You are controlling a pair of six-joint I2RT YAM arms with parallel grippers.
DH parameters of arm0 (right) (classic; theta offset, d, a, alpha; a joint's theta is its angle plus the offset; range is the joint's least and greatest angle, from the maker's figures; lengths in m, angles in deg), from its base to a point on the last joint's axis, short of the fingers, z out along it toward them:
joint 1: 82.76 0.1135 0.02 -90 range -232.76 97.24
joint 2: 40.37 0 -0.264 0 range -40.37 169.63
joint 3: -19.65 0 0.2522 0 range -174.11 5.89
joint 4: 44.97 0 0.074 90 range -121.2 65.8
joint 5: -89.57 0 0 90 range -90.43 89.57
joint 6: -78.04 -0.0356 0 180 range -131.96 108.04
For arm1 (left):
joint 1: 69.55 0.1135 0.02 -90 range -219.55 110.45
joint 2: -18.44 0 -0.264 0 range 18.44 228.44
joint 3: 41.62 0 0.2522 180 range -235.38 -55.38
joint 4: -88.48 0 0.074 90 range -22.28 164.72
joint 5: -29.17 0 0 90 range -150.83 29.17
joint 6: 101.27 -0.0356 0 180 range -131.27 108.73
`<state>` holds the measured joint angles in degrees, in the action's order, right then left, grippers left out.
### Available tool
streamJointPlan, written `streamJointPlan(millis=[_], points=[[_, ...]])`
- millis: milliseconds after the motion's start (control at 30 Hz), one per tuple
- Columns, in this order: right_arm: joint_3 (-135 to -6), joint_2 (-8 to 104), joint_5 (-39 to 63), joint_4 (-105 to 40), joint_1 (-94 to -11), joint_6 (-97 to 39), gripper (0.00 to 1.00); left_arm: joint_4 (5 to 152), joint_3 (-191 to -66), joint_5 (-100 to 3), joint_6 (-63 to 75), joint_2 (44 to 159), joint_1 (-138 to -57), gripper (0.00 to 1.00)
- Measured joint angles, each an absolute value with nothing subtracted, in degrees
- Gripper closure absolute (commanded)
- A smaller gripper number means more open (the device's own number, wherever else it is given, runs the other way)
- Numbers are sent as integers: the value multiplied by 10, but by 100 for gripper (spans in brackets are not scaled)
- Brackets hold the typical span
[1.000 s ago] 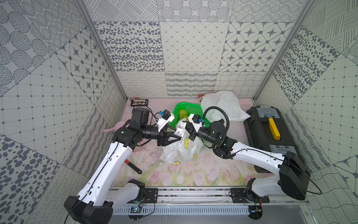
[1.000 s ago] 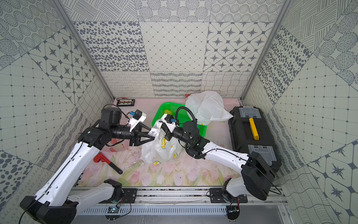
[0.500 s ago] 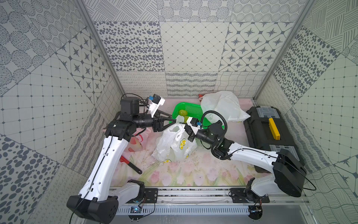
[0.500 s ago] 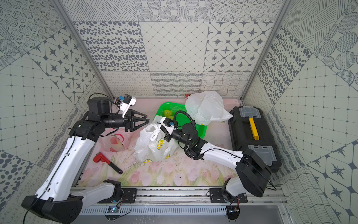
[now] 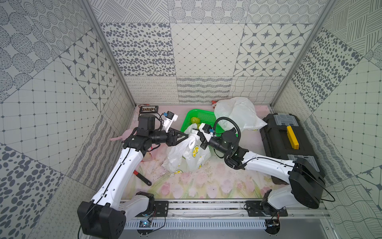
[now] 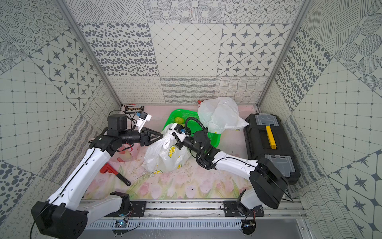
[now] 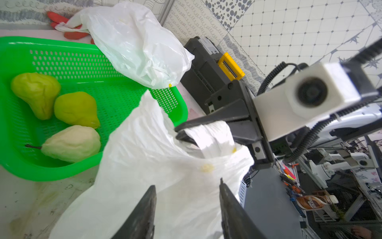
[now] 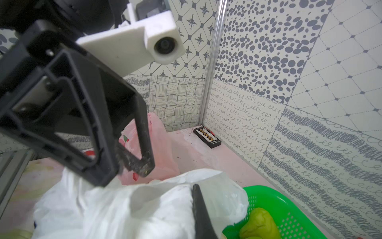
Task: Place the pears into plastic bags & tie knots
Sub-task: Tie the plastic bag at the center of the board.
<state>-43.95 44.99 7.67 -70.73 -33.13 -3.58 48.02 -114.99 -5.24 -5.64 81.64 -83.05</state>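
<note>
Left wrist: lemon bag (image 7: 144, 165) upright; handle (image 7: 210, 134) in closed right tool (image 7: 178, 133) (left tool (image 7: 187, 183) agape)

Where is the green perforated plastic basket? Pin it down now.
In both top views the green perforated plastic basket sits centrally near the back wall, just behind the lemon-printed white plastic bag, with the plain white plastic bag against its right side.

You have no lettering here that can be read. The label on the brown bottle (image 7: 314, 202) beyond the rail is too blurred to make out. The white strip on the black connector board (image 8: 207, 137) is too small.
</note>
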Motion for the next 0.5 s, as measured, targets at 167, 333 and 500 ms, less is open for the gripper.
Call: streamJointPlan(millis=[167,333,500], points=[[-446,483,97,-754,-331,-98,100,518,-1095,-53,-29,791,-877,55],[-454,497,135,-788,-333,-160,100,546,-1070,-53,-11,777,-889,57],[-470,530,170,-845,-342,-227,100,582,-1066,-53,6,802,-907,55]])
